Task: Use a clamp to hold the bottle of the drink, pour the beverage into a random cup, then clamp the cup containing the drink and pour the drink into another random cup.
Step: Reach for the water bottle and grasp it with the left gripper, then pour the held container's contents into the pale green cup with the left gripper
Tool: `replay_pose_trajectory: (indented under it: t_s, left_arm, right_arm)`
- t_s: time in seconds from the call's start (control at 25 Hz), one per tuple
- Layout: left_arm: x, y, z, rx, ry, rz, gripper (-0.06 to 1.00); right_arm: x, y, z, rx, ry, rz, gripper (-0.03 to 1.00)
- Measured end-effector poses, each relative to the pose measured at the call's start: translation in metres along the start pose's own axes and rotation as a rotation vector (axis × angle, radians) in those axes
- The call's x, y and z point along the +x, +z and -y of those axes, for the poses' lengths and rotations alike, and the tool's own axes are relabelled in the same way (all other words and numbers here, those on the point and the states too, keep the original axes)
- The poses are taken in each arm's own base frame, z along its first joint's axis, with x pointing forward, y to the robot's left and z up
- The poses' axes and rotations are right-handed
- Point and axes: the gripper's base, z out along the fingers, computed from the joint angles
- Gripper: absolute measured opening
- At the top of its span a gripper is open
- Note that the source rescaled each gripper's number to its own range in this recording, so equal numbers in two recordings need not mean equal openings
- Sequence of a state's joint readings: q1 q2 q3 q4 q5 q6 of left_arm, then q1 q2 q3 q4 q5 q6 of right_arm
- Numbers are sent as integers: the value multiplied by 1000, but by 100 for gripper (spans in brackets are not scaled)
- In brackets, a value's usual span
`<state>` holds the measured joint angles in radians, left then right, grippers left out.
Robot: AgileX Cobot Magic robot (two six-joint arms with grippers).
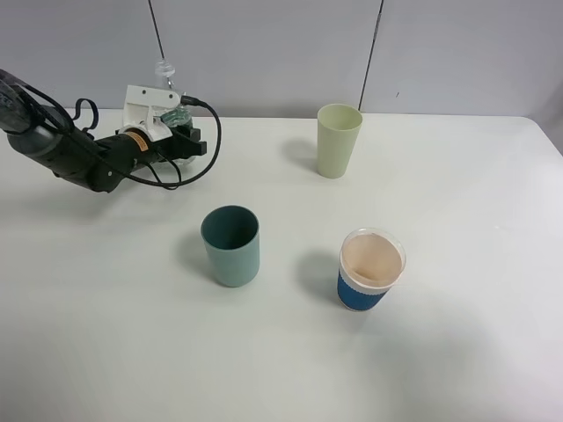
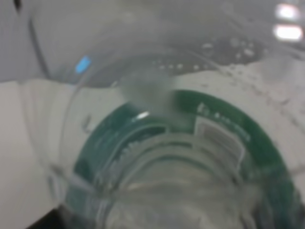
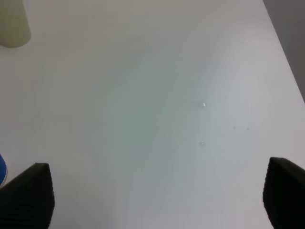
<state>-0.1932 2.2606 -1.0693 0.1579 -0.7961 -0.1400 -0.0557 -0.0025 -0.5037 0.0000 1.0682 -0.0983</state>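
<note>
Two views catch the bottle [image 1: 165,77]: overhead it's far left, pinched by the left gripper [image 1: 180,121]; wrist cam adds green label, droplets. Right gripper [image 3: 157,191], spread wide, only shows on its own cam.

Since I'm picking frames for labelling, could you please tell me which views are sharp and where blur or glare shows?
Exterior high view: sharp, evenly lit, soft shadows left of the teal cup and paper cup. Left wrist view: the bottle fills the frame, badly blurred, with two glare spots. Right wrist view: the table is evenly lit, no glare.
</note>
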Motion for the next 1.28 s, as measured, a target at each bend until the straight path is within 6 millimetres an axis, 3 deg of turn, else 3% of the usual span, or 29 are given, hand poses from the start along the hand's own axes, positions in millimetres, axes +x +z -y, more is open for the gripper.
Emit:
replay_pose_trajectory:
  t_s: [0.16, 0.36, 0.64, 0.96, 1.28]
  left_arm:
    - [-13, -4, 12, -54, 11, -58, 3]
    - [-46, -17, 35, -57, 73, -75, 3]
    - [-81, -36, 45, -42, 81, -82, 3]
    - [-80, -43, 75, -64, 140, -140, 3]
    - [-74, -51, 107, -175, 367, -190, 3]
  right_arm:
    - [0, 0, 0, 0, 0, 0, 67]
    - [0, 0, 0, 0, 0, 0, 67]
    - [0, 0, 0, 0, 0, 0, 67]
    - [0, 0, 0, 0, 0, 0, 67]
    - [0, 0, 0, 0, 0, 0, 67]
